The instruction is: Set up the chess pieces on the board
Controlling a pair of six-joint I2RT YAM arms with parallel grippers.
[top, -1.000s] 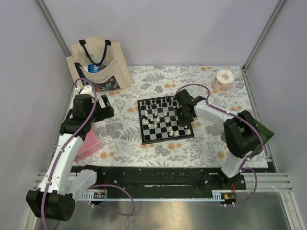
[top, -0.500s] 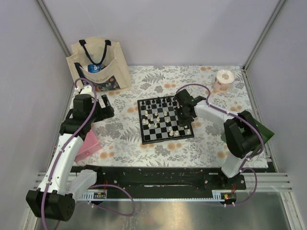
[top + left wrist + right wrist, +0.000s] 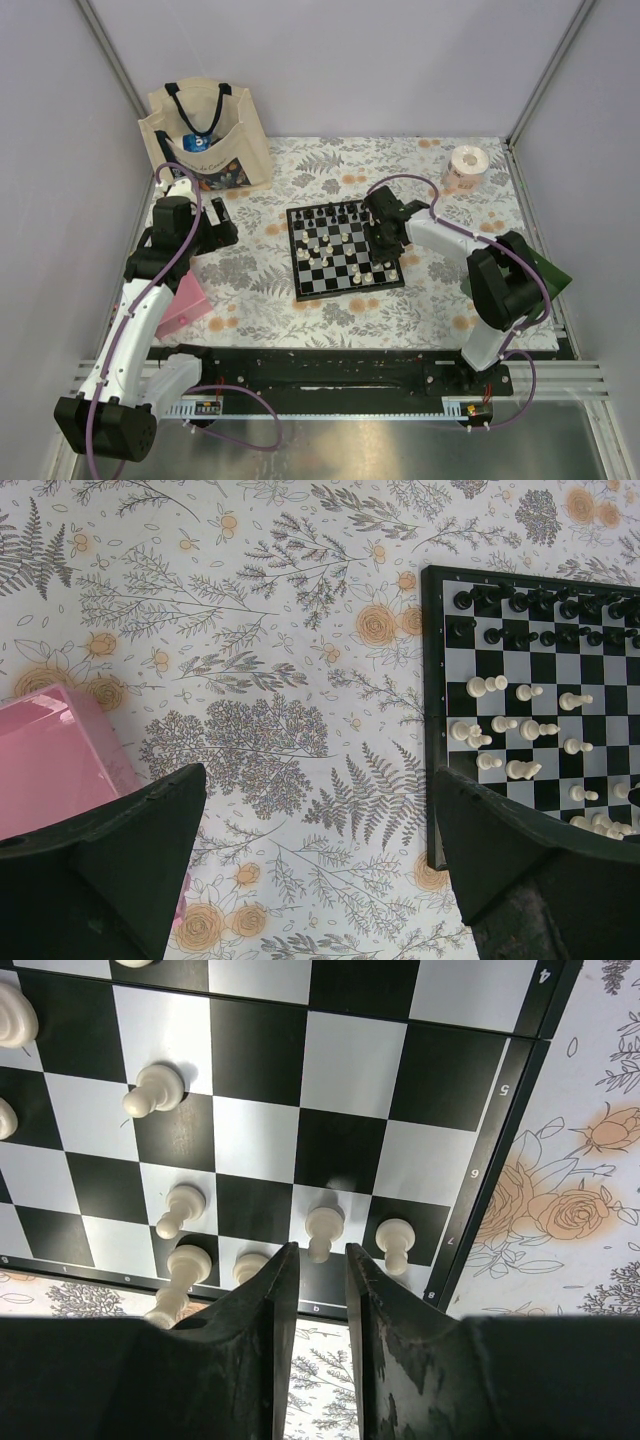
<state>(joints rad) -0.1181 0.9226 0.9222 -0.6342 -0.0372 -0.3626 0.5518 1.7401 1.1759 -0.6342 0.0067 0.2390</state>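
Right tool [image 3: 322,1248]: two matt black, tapering fingers [image 3: 270,1310], drawn close with a narrow slot between them. A cream pawn [image 3: 323,1226], smooth plastic with a round head, stands at the mouth of that slot; whether the pads touch it cannot be told. Other cream pawns [image 3: 394,1240] stand just beside it, on the squares by a corner of the board [image 3: 328,285], on its side toward the right edge of the table [image 3: 330,330]. Board: small, square, glossy black and white chequers inside a black rim with printed figures; it lies mid-table, slightly nearer the near edge than the far one. Black chessmen [image 3: 530,605] crowd its far rows; cream chessmen [image 3: 520,725] are scattered over the middle. Left tool [image 3: 318,772]: blunt dark wedges spread wide, holding nothing, above the flowered tablecloth [image 3: 250,630] between the board and the left edge. Open cloth runs from the board's left rim to a glossy pink box [image 3: 45,755] by the left edge, and in a broad band along the near edge. Canvas tote bag [image 3: 205,135], black handles, upright at the far-left corner. Pale roll [image 3: 465,165] at the far-right corner. Dark green flat item [image 3: 545,272] at the right edge, beside the right arm.
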